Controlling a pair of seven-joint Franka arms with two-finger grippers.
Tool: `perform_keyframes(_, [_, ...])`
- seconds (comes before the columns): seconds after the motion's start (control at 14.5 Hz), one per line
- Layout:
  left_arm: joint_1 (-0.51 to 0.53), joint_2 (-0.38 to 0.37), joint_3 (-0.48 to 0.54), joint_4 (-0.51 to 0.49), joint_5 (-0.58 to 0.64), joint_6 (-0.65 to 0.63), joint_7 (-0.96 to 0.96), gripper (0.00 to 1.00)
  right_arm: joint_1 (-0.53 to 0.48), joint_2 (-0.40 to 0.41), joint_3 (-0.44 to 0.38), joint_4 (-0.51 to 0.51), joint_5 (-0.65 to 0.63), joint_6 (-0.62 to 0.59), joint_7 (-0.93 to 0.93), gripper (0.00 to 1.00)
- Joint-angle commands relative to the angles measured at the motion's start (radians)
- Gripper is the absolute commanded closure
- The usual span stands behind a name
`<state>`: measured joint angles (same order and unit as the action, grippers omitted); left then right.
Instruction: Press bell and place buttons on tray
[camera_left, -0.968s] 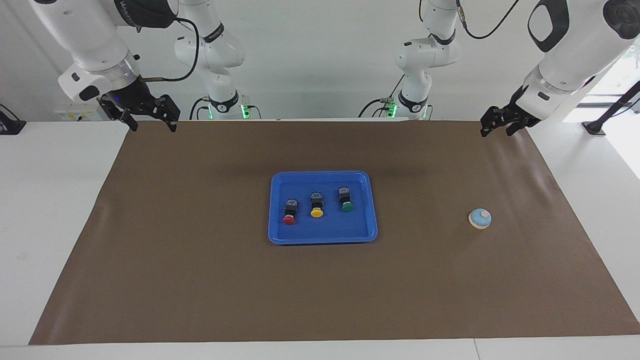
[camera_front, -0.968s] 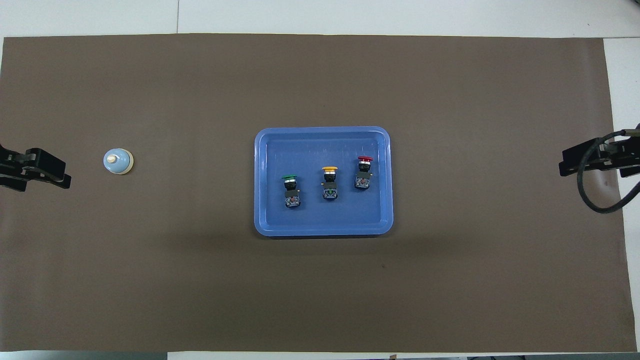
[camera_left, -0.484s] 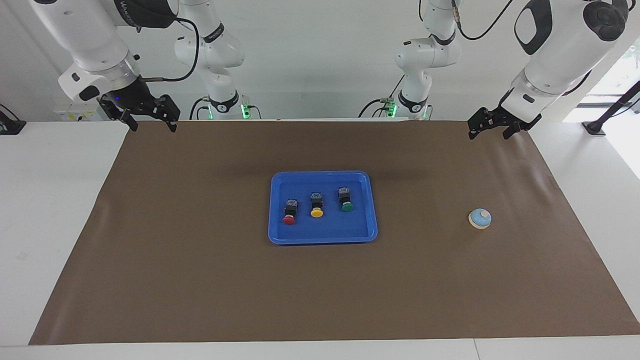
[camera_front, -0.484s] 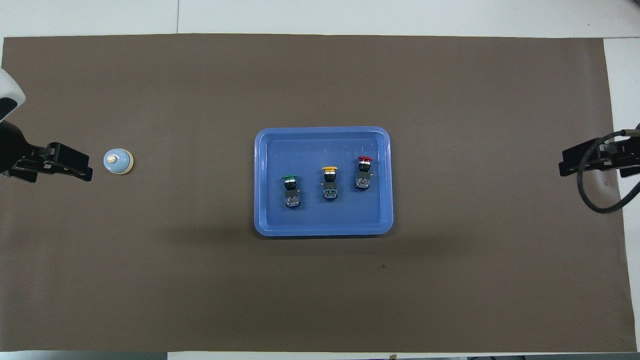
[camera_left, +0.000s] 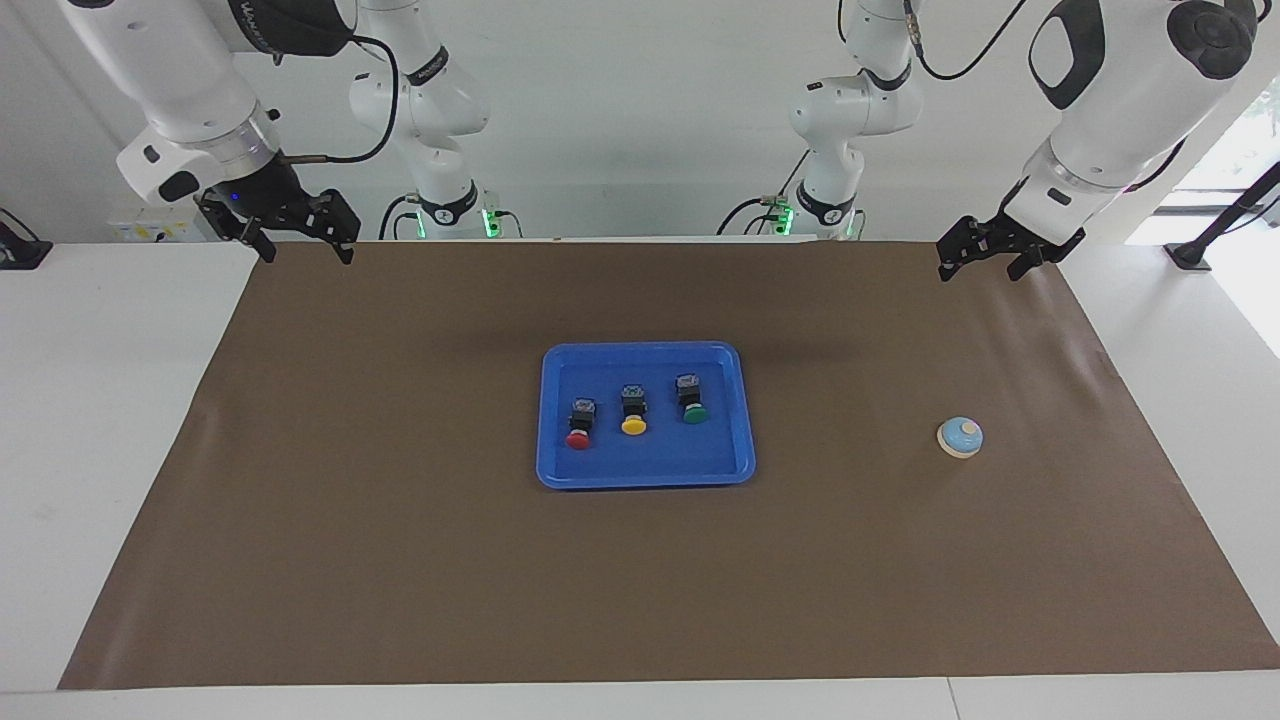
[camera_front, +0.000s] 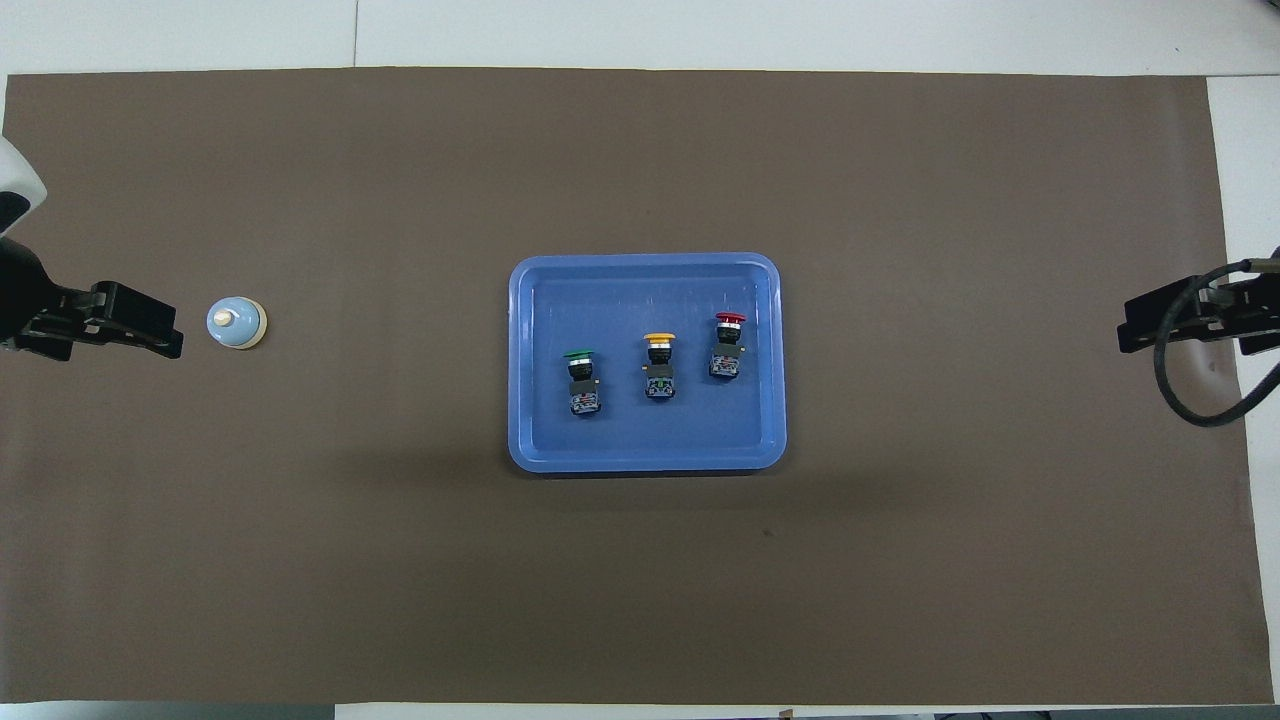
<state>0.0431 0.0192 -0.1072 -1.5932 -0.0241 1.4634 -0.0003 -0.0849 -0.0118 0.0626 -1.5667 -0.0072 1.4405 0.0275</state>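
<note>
The tray lies mid-table on the brown mat, well apart from both grippers. In it the three buttons — red button, yellow button and green button — lie on their sides in a slanting row, caps pointing away from the robots, none touching another or the rim. I judge the placing part of the task done, since no button is left on the mat.

The bell stands upright on the mat toward the left arm's end of the table, alone, knob up — I read that as the one piece within the left arm's easy reach. The left gripper hangs in the air over the left part of the mat, about midway between front and back, clear of the bell; from overhead it appears just beside the bell, and so it is, only high above the mat. Its fingers look spread, though slantwise I would not swear how wide, and nothing is between them. Whether the bell has been pressed I cannot tell.

The right gripper waits over the middle of the mat's edge at its own end, fingers spread and empty.

Open mat surrounds the bell on every side, so a straight descent meets no obstacle. The tray's raised rim is the only edge to mind.
</note>
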Motion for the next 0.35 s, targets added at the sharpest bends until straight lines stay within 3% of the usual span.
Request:
perform_keyframes(0.0, [-0.026,-0.004,0.014,-0.008,0.010,0.015,-0.009,0.00,-0.016,-0.011,0.013,-0.006,0.000,-0.012,0.008,0.00])
perform_keyframes(0.28, [-0.026,-0.005,0.014,-0.008,0.007,0.017,-0.010,0.00,-0.016,-0.011,0.013,-0.006,0.000,-0.012,0.008,0.00])
